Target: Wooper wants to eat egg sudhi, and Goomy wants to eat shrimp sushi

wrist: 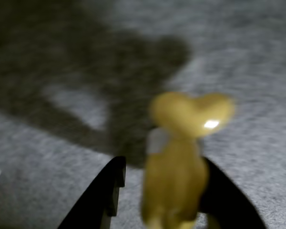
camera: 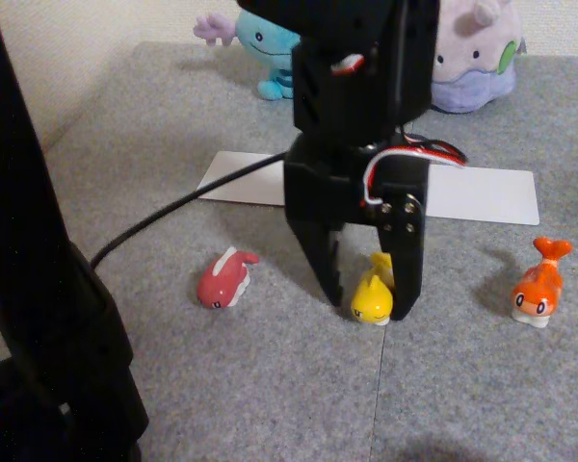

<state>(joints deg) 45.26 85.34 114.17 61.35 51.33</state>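
Grey carpet; gripper (camera: pixel 371 300) straddles egg sudhi (camera: pixel 373 296), Wooper (camera: pixel 266 46) behind.

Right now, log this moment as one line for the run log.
phase: grasp approach | gripper: closing, fingers astride egg sudhi on carpet | shrimp sushi: untouched, right in the other view | Wooper, Goomy: at back

In the other view, Wooper (camera: pixel 266 50) is half covered by the black arm at its 3 o'clock side, and Goomy (camera: pixel 474 56) is cut off by the top edge at 12 o'clock. The egg sudhi (camera: pixel 372 296) is partly hidden behind the pincer (camera: pixel 370 296). In the wrist view, the egg sudhi (wrist: pixel 180 162) is blurred, cut off at 6 o'clock.
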